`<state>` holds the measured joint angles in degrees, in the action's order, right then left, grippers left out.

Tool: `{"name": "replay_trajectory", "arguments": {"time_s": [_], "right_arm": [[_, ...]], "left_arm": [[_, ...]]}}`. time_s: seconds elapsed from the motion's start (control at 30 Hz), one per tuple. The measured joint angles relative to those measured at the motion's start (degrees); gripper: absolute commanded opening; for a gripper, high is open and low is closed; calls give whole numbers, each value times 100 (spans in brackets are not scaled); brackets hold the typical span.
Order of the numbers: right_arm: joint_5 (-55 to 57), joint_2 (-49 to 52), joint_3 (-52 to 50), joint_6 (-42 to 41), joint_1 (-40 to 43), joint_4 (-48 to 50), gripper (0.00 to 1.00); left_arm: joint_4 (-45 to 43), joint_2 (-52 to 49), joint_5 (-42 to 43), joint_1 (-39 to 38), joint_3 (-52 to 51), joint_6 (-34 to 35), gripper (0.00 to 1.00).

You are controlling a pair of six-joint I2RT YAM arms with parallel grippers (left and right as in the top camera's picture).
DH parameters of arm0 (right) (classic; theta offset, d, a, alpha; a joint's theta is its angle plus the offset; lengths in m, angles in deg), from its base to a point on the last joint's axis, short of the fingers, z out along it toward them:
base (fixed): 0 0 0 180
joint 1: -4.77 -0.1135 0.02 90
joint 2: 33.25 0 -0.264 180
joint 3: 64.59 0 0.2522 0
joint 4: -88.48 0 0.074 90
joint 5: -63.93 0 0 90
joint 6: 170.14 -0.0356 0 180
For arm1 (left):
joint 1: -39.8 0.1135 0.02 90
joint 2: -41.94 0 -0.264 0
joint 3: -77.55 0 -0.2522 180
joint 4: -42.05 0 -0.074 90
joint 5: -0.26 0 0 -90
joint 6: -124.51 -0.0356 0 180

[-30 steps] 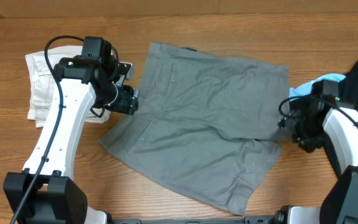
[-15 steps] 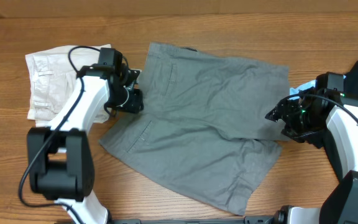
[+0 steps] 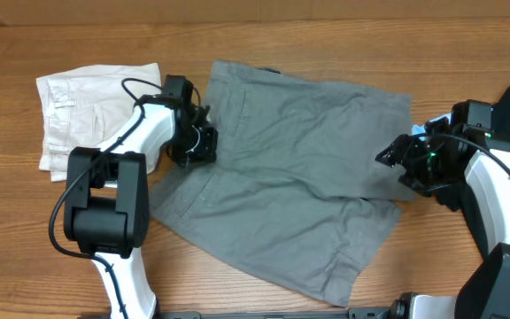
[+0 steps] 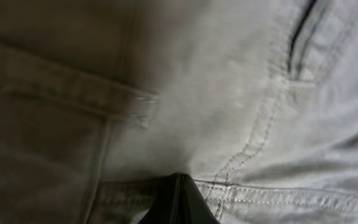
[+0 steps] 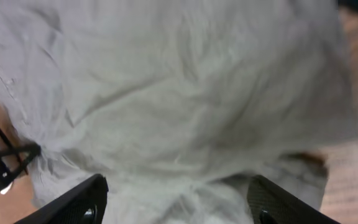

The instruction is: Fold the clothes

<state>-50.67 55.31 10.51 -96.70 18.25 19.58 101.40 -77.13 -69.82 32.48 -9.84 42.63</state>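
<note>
In the middle, shorts (image 3: 290, 177): grey cotton, spread flat, long axis left to right, stitched seams, light creases.
Left gripper (image 3: 195, 142): on their left edge, pressed close into the cloth; it is closed.
Right gripper (image 3: 395, 159): at their right edge, jaws wide, empty.
Nearer arm: neither, one at each end.

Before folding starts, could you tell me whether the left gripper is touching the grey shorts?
Touching: the left wrist view shows the left gripper pressed onto the grey shorts, no gap.
</note>
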Motion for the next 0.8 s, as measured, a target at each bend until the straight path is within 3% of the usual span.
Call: {"name": "replay_trajectory", "arguments": {"time_s": [0.13, 0.4, 0.5, 0.67, 0.8], "right_arm": [[118, 2, -4, -66, 0, 452, 77], [236, 175, -273, -280, -291, 686, 60], [254, 210, -511, -295, -686, 890, 53], [275, 216, -863, -365, -1325, 1010, 53], [378, 216, -1117, -422, -1626, 721, 51]], "left_arm": [[175, 48, -219, 455, 7, 415, 4], [-2, 304, -866, 1115, -155, 852, 5], [-160, 448, -885, 1010, -201, 846, 12], [-326, 885, -824, 750, -212, 772, 30], [-326, 1274, -660, 651, -212, 612, 37]]}}
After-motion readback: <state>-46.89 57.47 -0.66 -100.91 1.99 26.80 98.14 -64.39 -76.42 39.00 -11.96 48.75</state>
